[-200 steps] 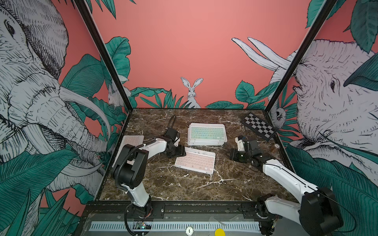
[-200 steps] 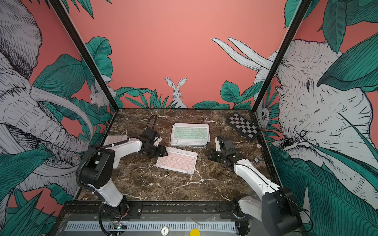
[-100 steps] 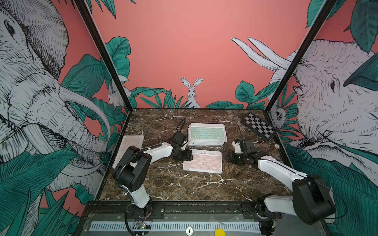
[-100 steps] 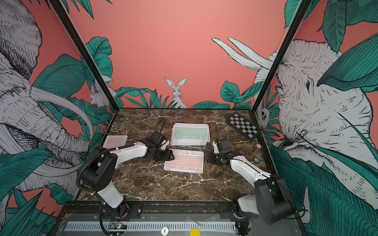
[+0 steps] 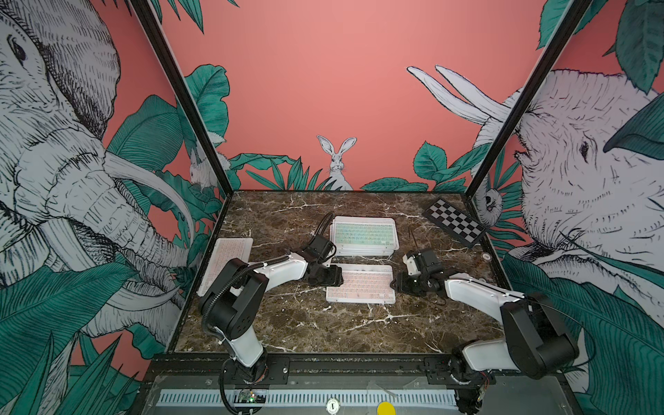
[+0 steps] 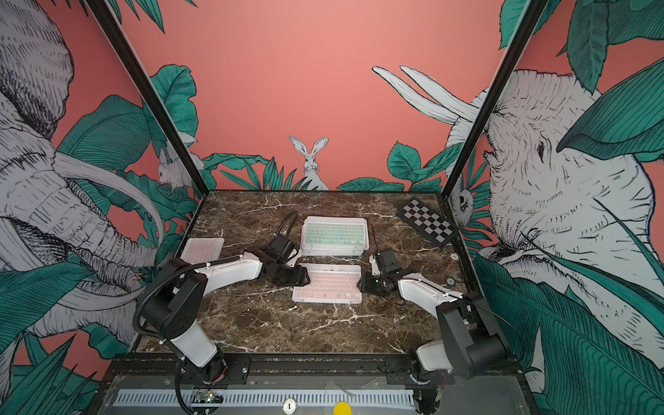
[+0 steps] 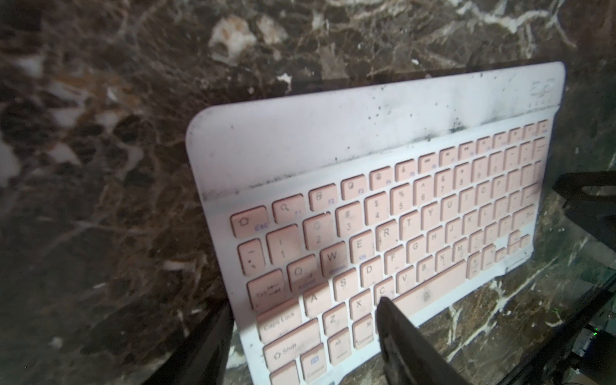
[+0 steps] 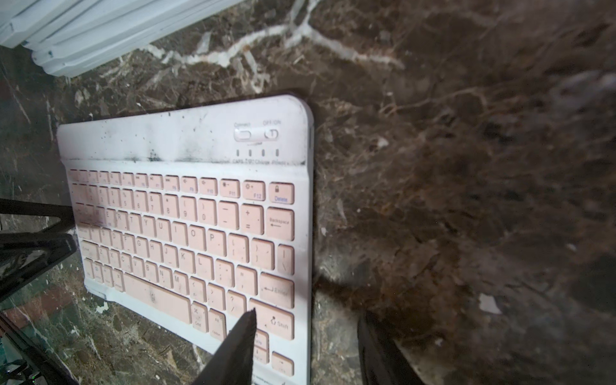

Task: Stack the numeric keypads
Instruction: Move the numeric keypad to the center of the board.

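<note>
Nearest, a pink keypad (image 5: pixel 361 285) lies flat on the counter (image 5: pixel 323 330), bracketed at its short ends. The left end effector (image 7: pixel 301 333) straddles one edge, jaws partly open; whether it grips cannot be told. The right end effector (image 8: pixel 306 336) straddles the opposite edge, jaws open. Beyond, touching neither, stands the stack (image 5: pixel 363 237), green-keyed on top. A second pink keypad (image 5: pixel 226 258) waits by the left wall. Judged: two keypads remain unstacked.

Two loose pink keypads (image 5: pixel 361 285) (image 5: pixel 226 258), one keypad stack (image 5: pixel 364 237), one checkered board (image 5: pixel 454 222).
</note>
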Robot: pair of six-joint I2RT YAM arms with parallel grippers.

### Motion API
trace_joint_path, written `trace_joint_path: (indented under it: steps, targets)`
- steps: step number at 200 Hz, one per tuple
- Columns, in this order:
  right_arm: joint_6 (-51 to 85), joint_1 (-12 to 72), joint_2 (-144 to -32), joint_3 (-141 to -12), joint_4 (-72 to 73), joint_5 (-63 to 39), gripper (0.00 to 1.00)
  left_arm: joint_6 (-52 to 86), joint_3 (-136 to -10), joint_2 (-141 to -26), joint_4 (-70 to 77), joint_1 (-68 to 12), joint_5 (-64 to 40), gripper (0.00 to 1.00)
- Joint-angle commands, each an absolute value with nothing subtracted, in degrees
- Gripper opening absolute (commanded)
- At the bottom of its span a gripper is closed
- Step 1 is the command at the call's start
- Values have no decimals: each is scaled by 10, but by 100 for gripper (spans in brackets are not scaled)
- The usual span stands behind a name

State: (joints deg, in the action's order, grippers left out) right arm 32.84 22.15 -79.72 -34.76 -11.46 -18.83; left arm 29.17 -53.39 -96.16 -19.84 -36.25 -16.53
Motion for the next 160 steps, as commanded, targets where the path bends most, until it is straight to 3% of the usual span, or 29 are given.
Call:
trace_joint_path:
  steps: [1, 160]
  targets:
    - [333, 226, -802, -345, -97, -173, 49, 301, -516, -945, -201, -374, -165, 70]
    - [356, 228, -805, -328, -69, -173, 49, 303, -518, -951, -196, -393, -133, 70]
